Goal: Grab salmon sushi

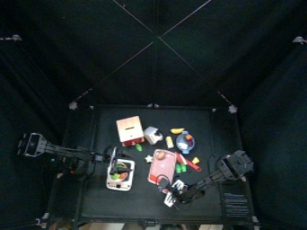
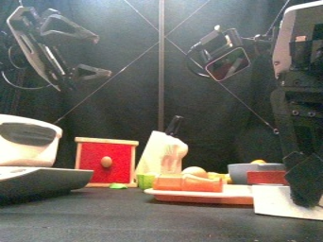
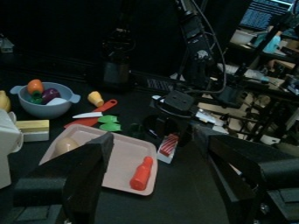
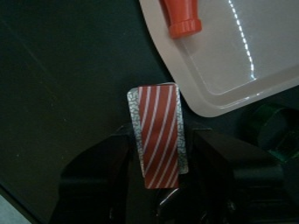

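The salmon sushi (image 4: 158, 149), an orange-red and white striped slab on a white base, lies on the black table just off the edge of the pink tray (image 4: 251, 70). My right gripper (image 4: 160, 131) has one jaw on each side of it and is shut on it. The left wrist view shows the sushi (image 3: 170, 146) from the side, under the right arm's gripper. In the top view the right gripper (image 1: 178, 190) is at the table's front middle. My left gripper (image 3: 163, 162) is open and empty, raised over the table's left side.
A red toy bottle (image 3: 142, 172) lies on the pink tray (image 1: 162, 166). A bowl of toy fruit (image 3: 41, 98) stands behind it. A red box (image 1: 128, 130) is at the back and a white appliance (image 1: 118, 172) at the left.
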You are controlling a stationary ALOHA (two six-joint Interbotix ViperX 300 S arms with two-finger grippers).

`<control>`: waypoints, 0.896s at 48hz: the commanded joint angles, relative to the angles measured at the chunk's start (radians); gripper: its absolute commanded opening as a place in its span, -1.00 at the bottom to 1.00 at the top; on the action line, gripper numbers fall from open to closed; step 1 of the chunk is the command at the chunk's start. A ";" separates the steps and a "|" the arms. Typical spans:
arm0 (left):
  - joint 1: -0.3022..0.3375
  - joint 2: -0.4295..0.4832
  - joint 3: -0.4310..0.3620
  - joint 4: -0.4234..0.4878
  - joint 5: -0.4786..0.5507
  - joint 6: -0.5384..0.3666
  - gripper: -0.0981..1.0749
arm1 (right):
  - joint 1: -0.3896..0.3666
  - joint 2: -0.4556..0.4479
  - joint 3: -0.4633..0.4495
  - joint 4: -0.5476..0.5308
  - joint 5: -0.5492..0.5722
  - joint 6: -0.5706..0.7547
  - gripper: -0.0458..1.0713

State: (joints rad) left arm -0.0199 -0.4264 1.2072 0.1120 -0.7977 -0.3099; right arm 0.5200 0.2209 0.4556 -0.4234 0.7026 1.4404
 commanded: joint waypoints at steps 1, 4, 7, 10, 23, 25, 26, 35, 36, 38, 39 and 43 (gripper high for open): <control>0.003 -0.003 -0.012 -0.002 -0.006 0.000 0.93 | 0.002 -0.026 -0.026 0.002 0.009 0.000 0.38; 0.003 -0.003 -0.012 -0.002 -0.005 0.000 0.93 | 0.002 -0.034 -0.032 -0.002 0.020 0.000 0.33; 0.003 -0.005 -0.012 -0.002 -0.005 0.000 0.93 | 0.002 -0.055 -0.044 -0.006 0.041 0.000 0.32; 0.003 -0.008 -0.012 -0.002 -0.005 0.000 0.93 | 0.002 -0.071 -0.058 -0.012 0.067 0.000 0.32; 0.002 -0.009 -0.012 -0.002 -0.005 0.000 0.93 | -0.003 -0.081 -0.083 -0.012 0.124 0.003 0.31; 0.002 -0.009 -0.012 -0.002 -0.005 0.000 0.93 | -0.005 -0.081 -0.084 -0.012 0.126 0.005 0.31; 0.002 -0.008 -0.012 -0.002 -0.005 0.000 0.93 | -0.005 -0.081 -0.084 -0.011 0.126 0.005 0.31; 0.000 -0.009 -0.012 -0.002 -0.005 0.000 0.93 | -0.006 -0.081 -0.083 -0.012 0.126 0.002 0.31; 0.000 -0.008 -0.012 -0.002 -0.005 0.000 0.93 | -0.006 -0.081 -0.083 -0.011 0.126 0.002 0.31; 0.000 -0.008 -0.012 -0.002 -0.006 0.000 0.93 | -0.006 -0.081 -0.083 -0.011 0.126 0.002 0.31; 0.000 -0.008 -0.012 -0.002 -0.006 0.000 0.93 | -0.006 -0.081 -0.081 -0.011 0.126 0.002 0.31; 0.000 -0.009 -0.012 -0.002 -0.005 0.000 0.93 | -0.006 -0.081 -0.083 -0.011 0.126 0.003 0.31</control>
State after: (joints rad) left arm -0.0199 -0.4341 1.2057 0.1120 -0.7977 -0.3099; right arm 0.5154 0.1841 0.3942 -0.4326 0.8283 1.4419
